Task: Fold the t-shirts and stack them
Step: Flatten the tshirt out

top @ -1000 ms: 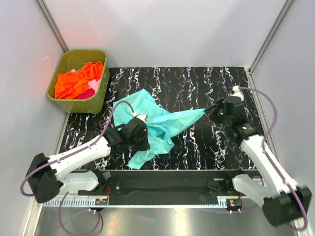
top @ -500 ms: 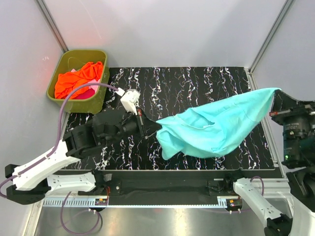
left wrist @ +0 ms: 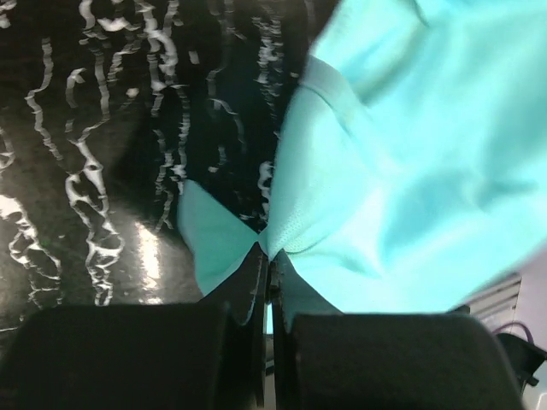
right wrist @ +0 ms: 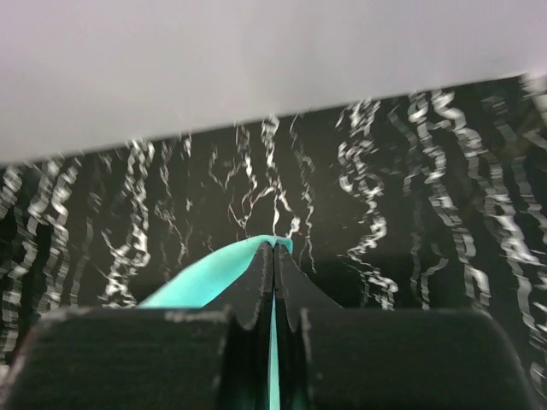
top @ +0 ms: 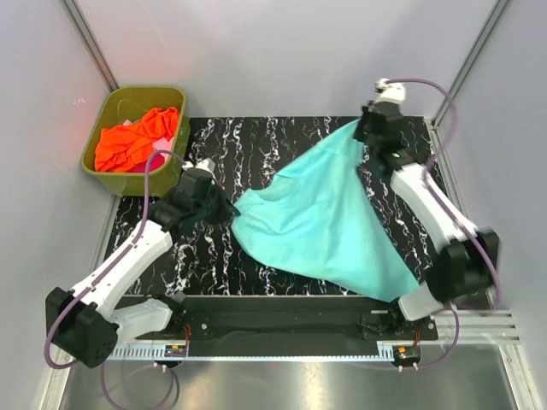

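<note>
A teal t-shirt [top: 329, 222] hangs stretched between my two arms over the black marbled table [top: 291, 137]. My left gripper [top: 226, 209] is shut on its left corner [left wrist: 286, 235], low near the table's left middle. My right gripper [top: 361, 128] is shut on the far right edge of the teal t-shirt [right wrist: 214, 272], at the back of the table. The cloth's lower end drapes toward the front edge. An orange t-shirt [top: 132, 137] lies bunched in the tub, with a pink one [top: 154, 161] partly hidden under it.
The olive-green tub [top: 162, 175] stands at the back left corner, on the table. White walls close in the back and sides. The front rail [top: 291, 320] runs along the near edge.
The teal t-shirt was lifted off the table and swung. My right gripper moved from the far right to the back of the table. My left gripper moved higher and leftward.
</note>
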Available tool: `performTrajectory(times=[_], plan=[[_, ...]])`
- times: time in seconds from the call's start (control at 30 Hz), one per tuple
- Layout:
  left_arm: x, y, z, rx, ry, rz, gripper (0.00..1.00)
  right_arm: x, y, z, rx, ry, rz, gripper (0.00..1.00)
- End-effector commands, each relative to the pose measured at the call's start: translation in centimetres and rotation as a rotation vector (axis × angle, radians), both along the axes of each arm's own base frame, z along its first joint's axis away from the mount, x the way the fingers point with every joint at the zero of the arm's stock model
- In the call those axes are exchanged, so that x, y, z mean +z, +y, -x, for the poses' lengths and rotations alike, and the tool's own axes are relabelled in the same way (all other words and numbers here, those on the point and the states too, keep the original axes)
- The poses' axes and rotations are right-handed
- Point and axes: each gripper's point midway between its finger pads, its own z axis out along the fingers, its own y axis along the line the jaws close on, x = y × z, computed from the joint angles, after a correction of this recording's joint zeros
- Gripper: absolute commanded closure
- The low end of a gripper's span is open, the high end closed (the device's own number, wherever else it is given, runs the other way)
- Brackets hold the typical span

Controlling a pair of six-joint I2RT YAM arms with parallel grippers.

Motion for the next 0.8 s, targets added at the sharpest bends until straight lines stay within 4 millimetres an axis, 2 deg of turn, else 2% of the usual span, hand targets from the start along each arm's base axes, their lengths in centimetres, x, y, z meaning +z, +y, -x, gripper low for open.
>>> performTrajectory(times=[0.0,0.03,0.07,0.1,0.13,0.17,0.2,0.23,0.27,0.3,0.33,0.37,0.4,0.43,0.47,0.5,0.53,0.57,0.6,0.63,0.67,0.7,0.73,0.77], plan=[[-0.9,0.5,-1.0,0.008,0.015,0.068,1.0,2.4,3.2,-5.7,0.119,-0.19,-0.012,1.0],[-1.7,0.9,-1.1,0.023,0.036,0.06,1.0,-1.0,4.3,-8.1,0.142,-0.133,0.003,1.0],[-2.9,1.7,-1.1,0.046,0.064,0.052,1.0,0.1,4.6,-9.6,0.142,-0.162,0.002,1.0],[-3.4,2.0,-1.1,0.056,0.072,0.045,1.0,-0.5,4.8,-10.8,0.14,-0.153,0.007,1.0],[-4.0,2.3,-1.1,0.067,0.084,0.039,1.0,-3.5,5.2,-12.7,0.144,-0.104,0.021,1.0],[-4.9,2.8,-1.0,0.08,0.103,0.029,1.0,-2.2,5.4,-13.8,0.148,-0.132,0.016,1.0],[-5.4,2.9,-0.9,0.084,0.112,0.025,1.0,-2.7,5.5,-14.6,0.155,-0.129,0.021,1.0],[-5.9,3.1,-1.0,0.09,0.126,0.018,1.0,-4.9,6.1,-15.9,0.175,-0.099,0.03,1.0],[-6.6,3.5,-0.8,0.103,0.143,0.012,1.0,-3.8,6.4,-16.8,0.18,-0.13,0.024,1.0],[-7.0,3.8,-0.9,0.115,0.151,0.007,1.0,-4.3,6.7,-17.5,0.188,-0.126,0.025,1.0],[-7.4,4.2,-1.0,0.128,0.153,0.005,1.0,-6.5,7.3,-18.5,0.204,-0.098,0.022,1.0],[-8.2,5.1,-0.9,0.154,0.169,-0.002,1.0,-5.1,7.6,-19.3,0.207,-0.13,0.012,1.0],[-8.4,5.6,-1.1,0.166,0.173,-0.002,1.0,-5.3,7.9,-19.8,0.216,-0.132,0.003,1.0],[-8.8,6.0,-1.2,0.176,0.183,-0.002,1.0,-6.9,8.5,-20.7,0.236,-0.115,0.002,1.0],[-8.9,6.8,-1.7,0.192,0.186,0.003,1.0,-4.6,8.8,-21.3,0.243,-0.152,-0.007,1.0],[-8.8,7.2,-2.0,0.203,0.188,0.009,1.0,-4.2,9.2,-21.8,0.255,-0.157,-0.009,1.0],[-8.5,7.5,-2.7,0.209,0.176,0.024,1.0,-6.0,9.9,-22.6,0.281,-0.128,-0.011,1.0],[-7.5,7.6,-3.6,0.212,0.154,0.059,1.0,-3.1,10.2,-22.8,0.296,-0.158,-0.015,1.0],[-6.9,7.5,-4.1,0.211,0.138,0.07,1.0,-2.6,10.6,-23.1,0.309,-0.159,-0.02,1.0],[-6.2,7.6,-4.7,0.214,0.117,0.073,1.0,-5.1,11.5,-23.8,0.349,-0.118,-0.023,0.94],[-4.8,7.3,-5.6,0.205,0.086,0.085,1.0,-1.9,11.6,-23.2,0.364,-0.146,-0.028,0.86],[-4.3,7.1,-6.0,0.198,0.075,0.092,1.0,-2.1,11.6,-23.0,0.361,-0.125,-0.05,0.73],[-4.1,6.9,-6.1,0.187,0.08,0.102,1.0,-2.3,11.3,-22.8,0.341,-0.101,-0.057,0.52],[-3.6,6.7,-6.4,0.181,0.072,0.112,1.0,-3.9,11.0,-22.0,0.33,-0.018,-0.055,0.44]])
